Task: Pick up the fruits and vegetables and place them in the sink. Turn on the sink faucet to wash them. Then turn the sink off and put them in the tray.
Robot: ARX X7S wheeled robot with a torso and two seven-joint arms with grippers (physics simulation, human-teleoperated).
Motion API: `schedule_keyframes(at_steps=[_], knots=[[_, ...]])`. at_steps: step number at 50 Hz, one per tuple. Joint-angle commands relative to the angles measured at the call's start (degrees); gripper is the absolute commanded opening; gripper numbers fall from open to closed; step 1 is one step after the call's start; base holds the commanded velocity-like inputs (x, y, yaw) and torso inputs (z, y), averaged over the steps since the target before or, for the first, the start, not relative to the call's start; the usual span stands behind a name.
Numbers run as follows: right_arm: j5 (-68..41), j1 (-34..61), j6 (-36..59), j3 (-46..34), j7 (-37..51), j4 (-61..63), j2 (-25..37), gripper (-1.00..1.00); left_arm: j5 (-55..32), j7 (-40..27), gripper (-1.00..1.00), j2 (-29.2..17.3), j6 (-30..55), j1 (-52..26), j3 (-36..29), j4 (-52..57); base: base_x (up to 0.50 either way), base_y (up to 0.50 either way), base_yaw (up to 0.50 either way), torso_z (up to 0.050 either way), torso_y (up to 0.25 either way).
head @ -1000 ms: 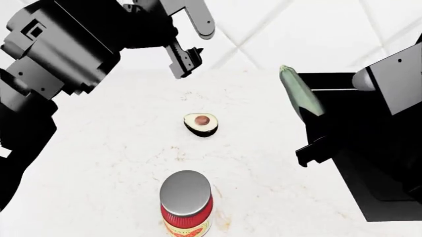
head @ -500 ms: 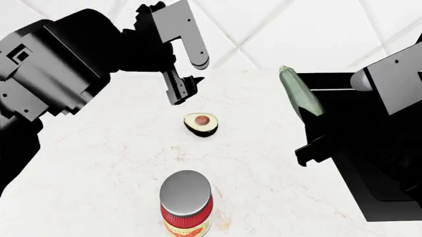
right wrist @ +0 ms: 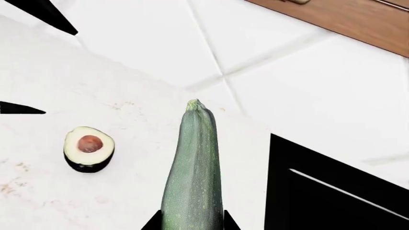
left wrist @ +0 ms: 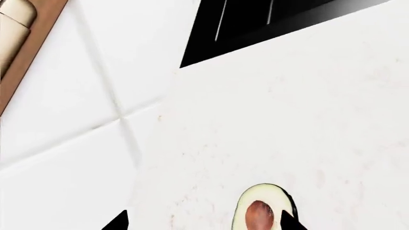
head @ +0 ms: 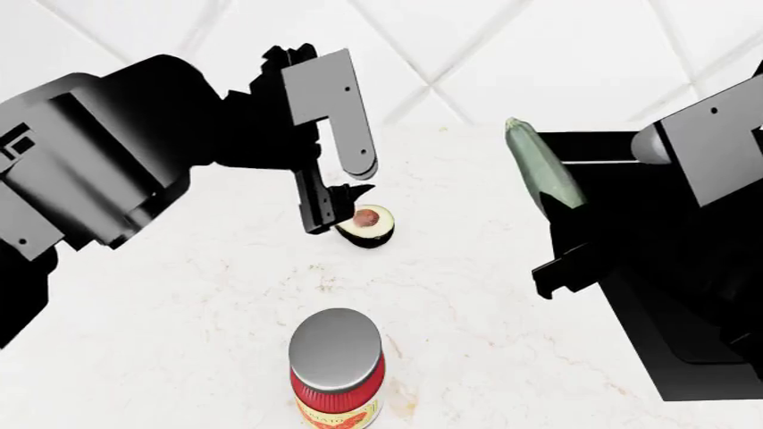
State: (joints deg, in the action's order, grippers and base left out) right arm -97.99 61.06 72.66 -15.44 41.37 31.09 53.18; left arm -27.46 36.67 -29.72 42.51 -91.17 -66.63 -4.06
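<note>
The halved avocado lies pit-up on the white counter. My left gripper is open and low over it. In the left wrist view the avocado sits between the two fingertips, close to one of them. My right gripper is shut on the lower end of the long dark-green zucchini, which hangs tilted at the edge of the black sink. The right wrist view shows the zucchini pinched in my right gripper, with the avocado beyond it. The faucet is out of view.
A jar with a silver lid and red label stands near the counter's front. White tiled wall rises behind the counter. A brown wooden strip shows above the tiles; I cannot tell whether it is the tray.
My left gripper has come down and forward from above the counter to the avocado, still open. The right arm and the zucchini have not moved.
</note>
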Motion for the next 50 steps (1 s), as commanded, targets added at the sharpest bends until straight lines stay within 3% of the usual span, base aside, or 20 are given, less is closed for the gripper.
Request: schedule_keyframes(at_steps=[1,50], knots=[[1.4,0.0,-0.2,-0.1,-0.7,-0.1,0.2,-1.00,0.1,0.6,1.00,-0.4,0.2,0.8,-1.3,1.3,0.00,0.00,0.00,0.000,0.000],[4.4,-0.9,-1.8,-1.6,-2.6,-0.4,-0.1,-1.00,2.9,0.6,1.00,3.7,-4.4,6.7,-5.4,-7.4,0.00,0.00,0.00,0.000,0.000]])
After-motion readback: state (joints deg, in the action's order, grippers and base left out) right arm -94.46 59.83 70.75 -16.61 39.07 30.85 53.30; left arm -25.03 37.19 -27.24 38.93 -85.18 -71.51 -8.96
